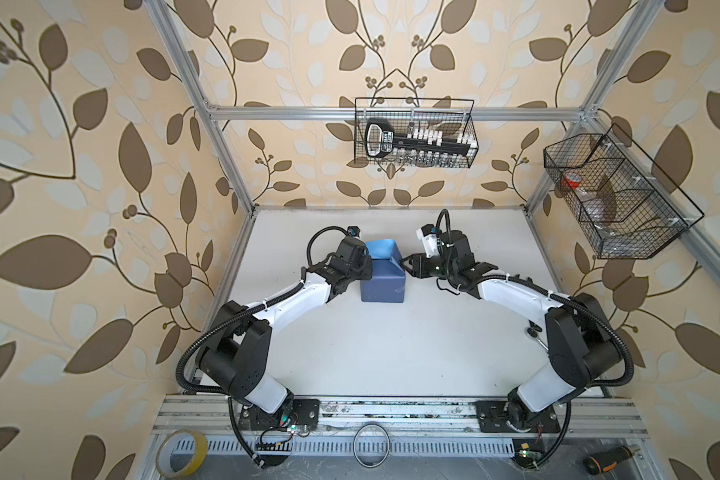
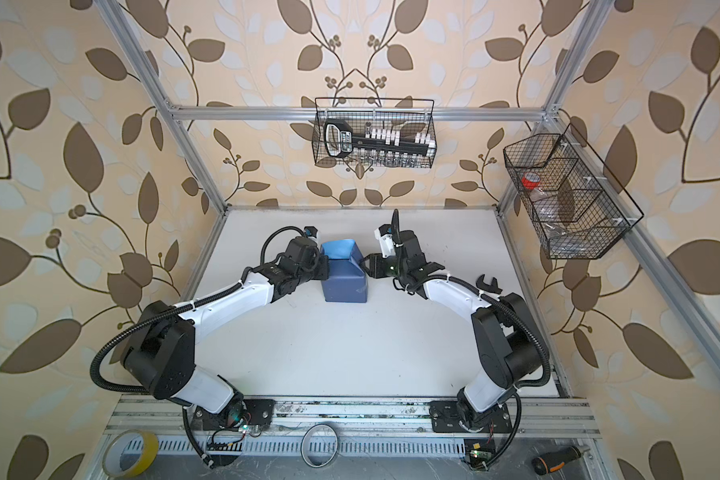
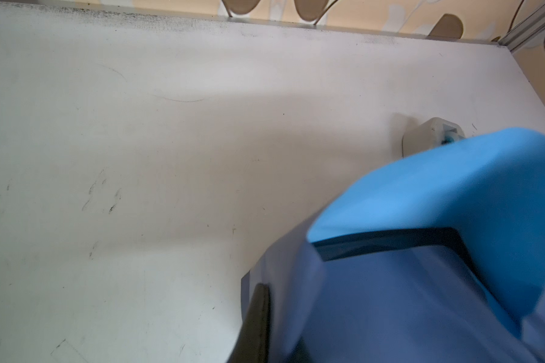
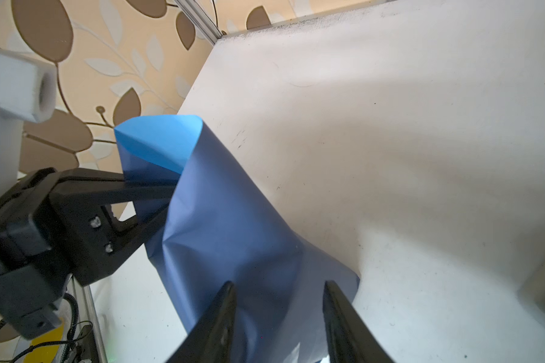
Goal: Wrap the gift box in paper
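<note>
Table (image 1: 391, 345): mostly bare white, with the work sitting toward 12 o'clock from its centre in both top views. The paper (image 1: 382, 282) is already pulled up and over the box, slate side out, and covers the near part and both flanks. The far end is an open flap standing up with its light-blue inner face showing. The gift box (image 3: 390, 243) is inside that bundle, with only a dark strip of edge visible in the left wrist view, so it isn't closed. Left gripper (image 4: 170, 197) is at the bundle's 9 o'clock, fingers pinched tight on a fold of the paper. Right gripper (image 4: 277, 284) is at 3 o'clock, fingers roughly half spread over the paper's flank. The tips are at the sheet, but no pinch is visible. A small grey tape dispenser (image 3: 431, 135) peeks out past the bundle in the left wrist view. Estimate: about halfway. The main wrap is on. Remaining: the far flap needs folding down, the ends need tucking, and it needs taping, since no tape shows on the paper.
</note>
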Motion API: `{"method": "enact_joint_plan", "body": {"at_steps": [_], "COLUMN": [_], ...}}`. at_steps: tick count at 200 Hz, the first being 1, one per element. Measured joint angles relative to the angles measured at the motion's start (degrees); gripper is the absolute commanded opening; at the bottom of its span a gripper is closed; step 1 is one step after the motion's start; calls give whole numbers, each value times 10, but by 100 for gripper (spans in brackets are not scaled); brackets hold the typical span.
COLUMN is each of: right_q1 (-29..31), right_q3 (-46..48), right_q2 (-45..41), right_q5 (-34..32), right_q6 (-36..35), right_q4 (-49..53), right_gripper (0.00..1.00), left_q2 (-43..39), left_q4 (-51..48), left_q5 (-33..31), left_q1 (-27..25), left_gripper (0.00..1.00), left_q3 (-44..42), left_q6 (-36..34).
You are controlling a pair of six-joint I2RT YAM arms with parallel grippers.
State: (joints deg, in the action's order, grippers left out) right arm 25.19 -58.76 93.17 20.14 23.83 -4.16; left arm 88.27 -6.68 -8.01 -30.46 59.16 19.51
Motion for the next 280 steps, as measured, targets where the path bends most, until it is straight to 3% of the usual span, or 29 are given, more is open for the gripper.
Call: {"method": "enact_joint_plan", "body": {"at_steps": [113, 178, 253, 280], "right_q1": [3, -2, -5, -5], "right_q3": [-33, -21, 2, 15], "right_q2": [66, 82, 89, 89], "right_q5": [-2, -3, -8, -13], "right_q6": [-9, -4, 54, 65], "right_q4": [-9, -67, -131, -153], "right_gripper": [59, 57, 58, 57], "left_q2": [0, 0, 1, 1], "left_q4": [1, 3, 5, 5], "left_q5": [3, 16, 17, 17], "left_q1": [0, 0, 0, 0], "left_gripper": [9, 13, 13, 20], "left_q3": [0, 0, 0, 0], "left_q6": [0, 0, 0, 0]}}
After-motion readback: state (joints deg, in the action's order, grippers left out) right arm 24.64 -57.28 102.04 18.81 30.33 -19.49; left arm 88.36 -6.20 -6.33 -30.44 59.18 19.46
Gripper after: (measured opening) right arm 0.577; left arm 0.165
